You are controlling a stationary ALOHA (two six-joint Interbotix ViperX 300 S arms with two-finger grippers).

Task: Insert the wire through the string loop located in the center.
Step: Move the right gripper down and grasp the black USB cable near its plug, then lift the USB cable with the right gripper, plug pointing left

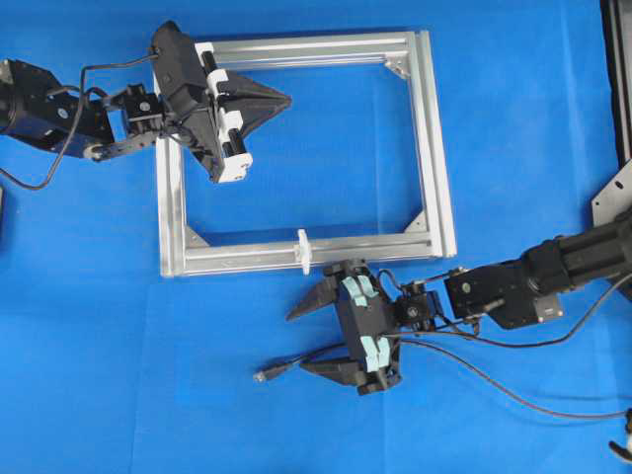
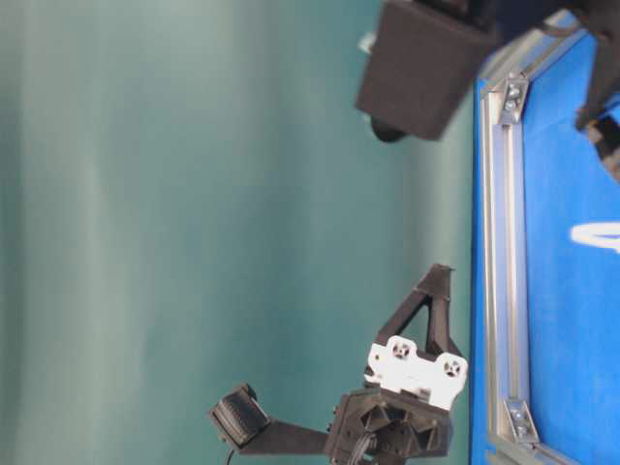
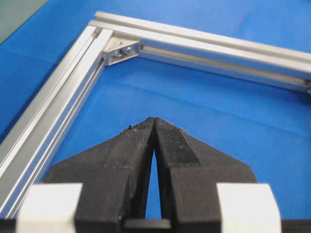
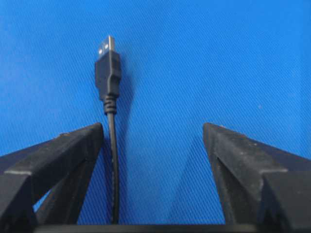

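Observation:
The wire (image 1: pixel 296 363) lies on the blue mat below the frame, its plug tip (image 1: pixel 262 375) pointing left. In the right wrist view the wire (image 4: pixel 112 160) runs loose between the fingers, close to the left one, and the plug (image 4: pixel 108 65) lies just beyond them. My right gripper (image 1: pixel 303 341) (image 4: pixel 153 131) is open around it without pinching it. The white string loop (image 1: pixel 303 250) stands across the frame's near rail (image 1: pixel 247 259), just above the right gripper. My left gripper (image 1: pixel 284 99) (image 3: pixel 154 121) is shut and empty, hovering inside the frame's upper left corner.
The silver aluminium frame (image 1: pixel 434 138) lies flat on the blue mat, with corner brackets (image 3: pixel 121 51) inside its corners. Arm cables (image 1: pixel 513 395) trail over the mat at the lower right. A dark stand edge (image 1: pixel 617 188) sits at the right border.

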